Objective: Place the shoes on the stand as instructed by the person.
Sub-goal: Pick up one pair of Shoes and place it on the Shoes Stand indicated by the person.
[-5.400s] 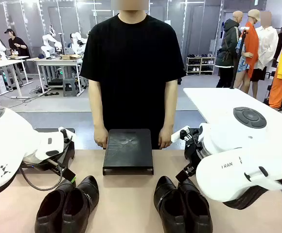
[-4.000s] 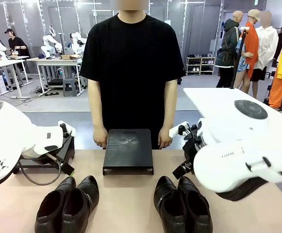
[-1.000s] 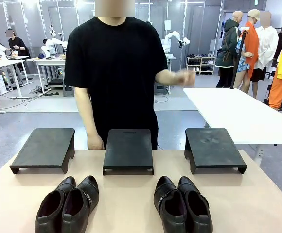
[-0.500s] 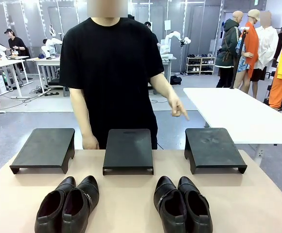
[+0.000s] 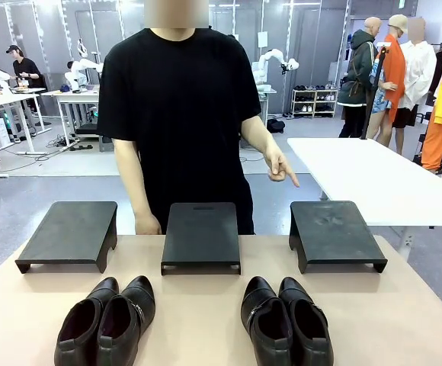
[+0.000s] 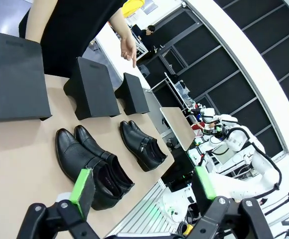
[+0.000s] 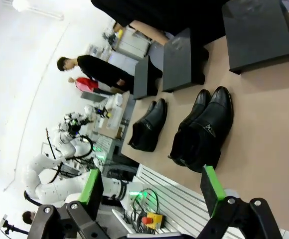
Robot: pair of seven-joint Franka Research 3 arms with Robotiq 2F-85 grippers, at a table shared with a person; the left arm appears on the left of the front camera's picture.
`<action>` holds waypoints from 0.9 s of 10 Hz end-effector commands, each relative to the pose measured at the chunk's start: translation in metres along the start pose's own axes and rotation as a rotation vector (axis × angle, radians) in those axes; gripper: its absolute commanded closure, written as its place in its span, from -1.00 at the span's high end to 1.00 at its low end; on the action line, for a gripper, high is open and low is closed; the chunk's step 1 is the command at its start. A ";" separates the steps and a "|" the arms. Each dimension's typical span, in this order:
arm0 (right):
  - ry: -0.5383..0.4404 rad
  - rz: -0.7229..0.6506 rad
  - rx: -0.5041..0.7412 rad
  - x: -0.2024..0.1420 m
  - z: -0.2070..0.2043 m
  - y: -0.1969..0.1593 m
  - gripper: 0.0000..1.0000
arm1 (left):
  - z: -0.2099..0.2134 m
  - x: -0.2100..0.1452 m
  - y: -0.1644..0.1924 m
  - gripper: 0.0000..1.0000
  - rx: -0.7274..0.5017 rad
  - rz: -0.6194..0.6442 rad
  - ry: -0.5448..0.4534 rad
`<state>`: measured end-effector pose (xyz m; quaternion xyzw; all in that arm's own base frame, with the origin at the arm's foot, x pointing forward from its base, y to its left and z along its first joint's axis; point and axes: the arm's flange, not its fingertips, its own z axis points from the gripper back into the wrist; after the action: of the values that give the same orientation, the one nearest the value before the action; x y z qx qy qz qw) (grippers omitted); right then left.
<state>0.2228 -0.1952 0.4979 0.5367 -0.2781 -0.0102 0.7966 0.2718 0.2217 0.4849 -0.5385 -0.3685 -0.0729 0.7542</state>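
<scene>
Jaws are standing spread wide with nothing between the green pads on both my left gripper [image 6: 143,185] and my right gripper [image 7: 150,186], each hanging on the near side of the middle stand [image 5: 201,235]. On the tan table [image 5: 198,313], the left pair of shoes [image 5: 108,320] is sitting in front of that stand and to its left, toes pointing away from me. The right pair of shoes [image 5: 286,320] is lying in front of it and to its right. The left stand [image 5: 70,232] and the right stand [image 5: 334,232] are flanking the middle stand in one row. Behind it the person [image 5: 179,114] is standing, one hand [image 5: 146,224] resting near its far left corner. The person's other hand [image 5: 280,166] is pointing an index finger down toward the right stand.
</scene>
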 end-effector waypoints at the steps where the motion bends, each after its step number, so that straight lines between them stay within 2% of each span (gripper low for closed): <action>1: 0.154 -0.024 -0.098 0.023 -0.035 0.037 1.00 | 0.001 0.001 0.001 1.00 -0.015 -0.017 0.000; 3: 0.342 -0.088 -0.338 0.051 -0.108 0.077 1.00 | 0.001 0.001 0.001 1.00 -0.015 -0.017 0.000; 4: 0.374 -0.157 -0.458 0.056 -0.143 0.089 1.00 | 0.001 0.001 0.001 1.00 -0.015 -0.017 0.000; 5: 0.436 -0.180 -0.519 0.056 -0.176 0.100 1.00 | 0.001 0.001 0.001 1.00 -0.015 -0.017 0.000; 7: 0.536 -0.212 -0.619 0.048 -0.240 0.104 1.00 | 0.001 0.001 0.001 1.00 -0.015 -0.017 0.000; 9: 0.589 -0.256 -0.719 0.035 -0.295 0.087 1.00 | 0.001 0.001 0.001 1.00 -0.015 -0.017 0.000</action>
<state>0.3436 0.0753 0.5164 0.2616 0.0291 -0.0342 0.9641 0.2719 0.2218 0.4847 -0.5387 -0.3677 -0.0727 0.7545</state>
